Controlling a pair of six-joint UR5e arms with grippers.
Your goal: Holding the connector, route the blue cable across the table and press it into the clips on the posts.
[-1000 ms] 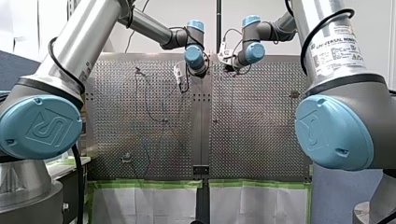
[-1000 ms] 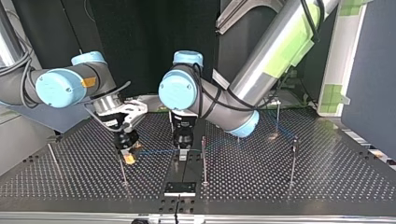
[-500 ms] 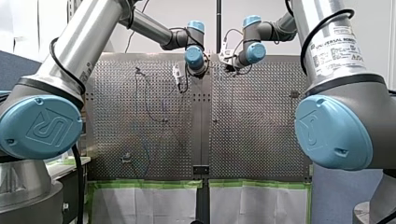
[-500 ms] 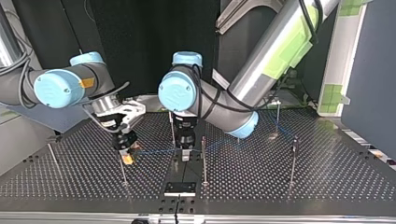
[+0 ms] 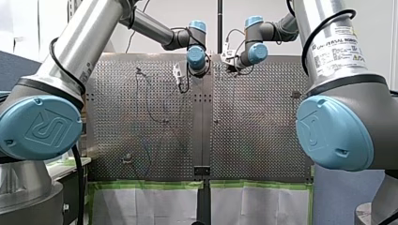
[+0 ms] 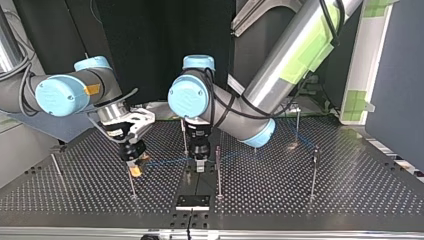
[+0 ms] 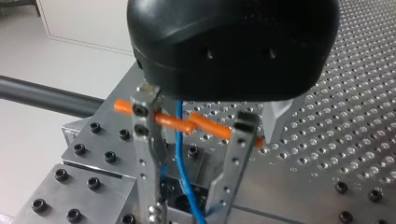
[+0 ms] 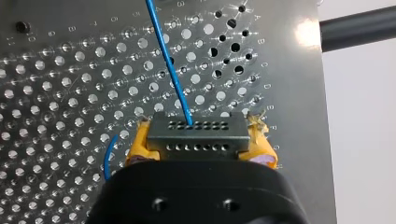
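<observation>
The right hand (image 8: pixel 198 135) is clenched on the connector (image 8: pixel 196 148), a dark block with rows of small holes, squeezed between yellow pads (image 8: pixel 140 145). The blue cable (image 8: pixel 167 60) comes out of the connector's face and runs straight ahead of the hand, over the perforated table (image 8: pixel 56 93).

From across the table, in the top view, the right hand (image 6: pixel 135 169) hangs low, a little to the view's left of centre. It is just beside the top of a thin post (image 6: pixel 132 186). From it the cable (image 6: pixel 165 162) stretches nearly level above the table (image 6: pixel 325 205) to the left hand (image 6: pixel 200 166). That hand points straight down near the middle, close beside a second post (image 6: pixel 218 172). Past it the cable goes on toward the view's right, faint against the holes, in the direction of a far post (image 6: pixel 297 120).

Seen from its own wrist, the left hand (image 7: pixel 184 210) is released. Its metal fingers (image 7: pixel 144 154) stand apart and the cable (image 7: pixel 180 140) passes down between them. Two orange pegs, one on each finger, meet in the gap. I cannot tell whether the cable touches either finger.
</observation>
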